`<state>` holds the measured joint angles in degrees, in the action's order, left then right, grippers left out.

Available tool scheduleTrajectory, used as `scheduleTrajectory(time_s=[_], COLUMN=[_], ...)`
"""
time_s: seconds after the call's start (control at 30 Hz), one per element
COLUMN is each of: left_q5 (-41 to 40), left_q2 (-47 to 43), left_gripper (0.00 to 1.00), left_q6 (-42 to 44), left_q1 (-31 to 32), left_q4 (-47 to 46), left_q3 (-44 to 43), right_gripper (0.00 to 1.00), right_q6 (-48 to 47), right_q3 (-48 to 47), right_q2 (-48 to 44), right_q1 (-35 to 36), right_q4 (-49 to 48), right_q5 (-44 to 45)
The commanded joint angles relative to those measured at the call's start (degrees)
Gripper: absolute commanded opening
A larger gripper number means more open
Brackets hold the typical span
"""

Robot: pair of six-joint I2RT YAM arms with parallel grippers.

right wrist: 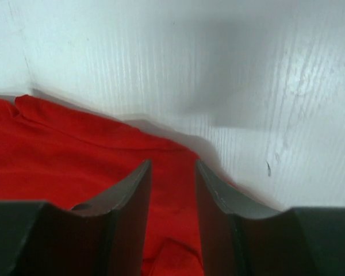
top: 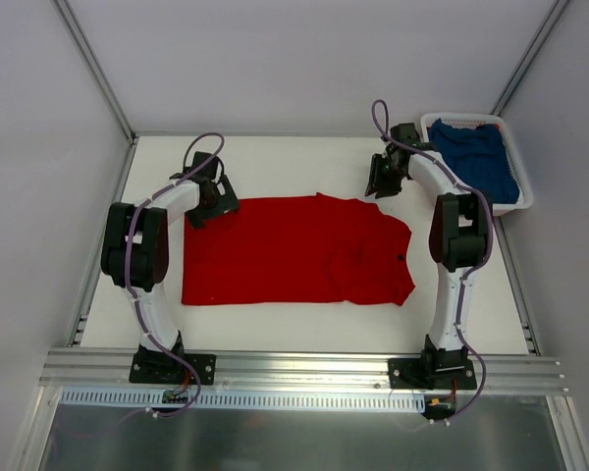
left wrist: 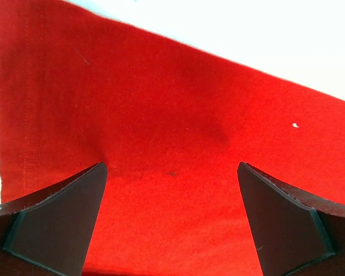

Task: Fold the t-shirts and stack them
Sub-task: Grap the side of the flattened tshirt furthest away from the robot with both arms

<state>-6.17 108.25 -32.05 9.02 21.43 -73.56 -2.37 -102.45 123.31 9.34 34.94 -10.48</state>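
Jaws of the left gripper (left wrist: 171, 168) spread as wide as they go, nothing pinched, red t-shirt (left wrist: 161, 103) lying flat beneath and between both fingers, its stitched hem just outside the left-hand finger and bare table (left wrist: 247, 34) beyond the tips. Jaws of the right gripper (right wrist: 173, 165) only part-way apart, holding nothing by the look of it, the shirt's edge running right under the tips, cloth behind and to the left, white table ahead and to the right. Blue t-shirt (top: 476, 157) well away from both pairs of jaws, bunched in the white basket (top: 518, 204). Probably about to take the far edge for a first fold. Risks: closing on the right with that narrow gap straddling the very edge and catching little or no fabric, then lifting one corner alone and dragging the shirt askew; pressing down on the left too far in from the edge and pinching up a ridge of both layers.
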Motion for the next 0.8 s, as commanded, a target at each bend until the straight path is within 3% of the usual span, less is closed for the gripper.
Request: scheduleTrajectory(time_s=[0.0, 0.37, 0.6, 0.77], left_q5=[1.7, 2.0, 1.9, 2.0], left_q2=[0.9, 1.4, 1.4, 1.4], left_gripper=[0.99, 0.99, 0.99, 0.99], left_q6=[0.9, 1.1, 1.2, 1.2], left_q1=[0.2, 0.5, 0.7, 0.7], left_q4=[0.2, 0.1, 0.2, 0.1], left_q3=[-1.9, -2.1, -1.9, -1.9], right_gripper=[0.39, 0.41, 0.42, 0.35], right_q6=[-0.5, 1.6, 2.2, 2.2], right_q3=[-4.2, -10.1, -9.2, -6.8], right_q2=[2.8, 9.5, 10.6, 9.3], right_q1=[-0.8, -1.6, -1.6, -1.6], right_q4=[0.6, -0.3, -2.0, -3.0], right_q5=[-5.0, -14.2, -17.4, -18.0])
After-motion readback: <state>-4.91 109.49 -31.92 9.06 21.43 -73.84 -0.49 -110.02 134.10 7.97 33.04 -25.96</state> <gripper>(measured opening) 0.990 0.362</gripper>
